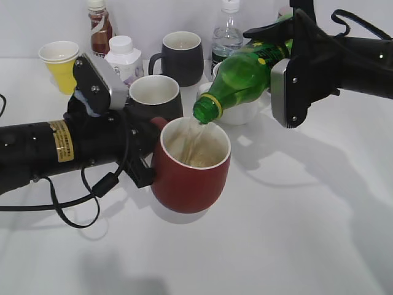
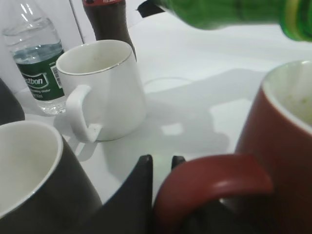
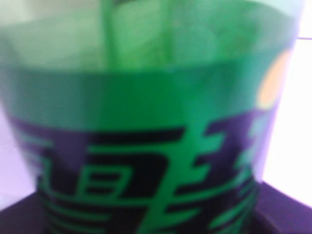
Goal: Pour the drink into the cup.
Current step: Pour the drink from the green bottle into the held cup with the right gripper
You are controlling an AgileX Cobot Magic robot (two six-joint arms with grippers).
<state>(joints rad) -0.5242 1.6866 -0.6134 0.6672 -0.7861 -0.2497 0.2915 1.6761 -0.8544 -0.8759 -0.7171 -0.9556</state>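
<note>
The green soda bottle (image 1: 242, 80) is tilted steeply, mouth down over the red-brown cup (image 1: 190, 166), and a thin stream runs into the cup. My right gripper (image 1: 288, 61) is shut on the bottle's body; its label fills the right wrist view (image 3: 146, 146) and hides the fingers. My left gripper (image 2: 163, 163) is shut on the cup's loop handle (image 2: 214, 180) and holds the cup tilted a little. The bottle's neck shows at the top of the left wrist view (image 2: 234, 12). The cup's cream inside holds some liquid.
Behind the cup stand a black mug (image 1: 156, 95), a second black mug (image 1: 181, 55), a white mug (image 2: 102, 87), a small clear water bottle (image 2: 36, 58), a cola bottle (image 1: 99, 24), a white jar (image 1: 123, 55) and yellow paper cups (image 1: 59, 61).
</note>
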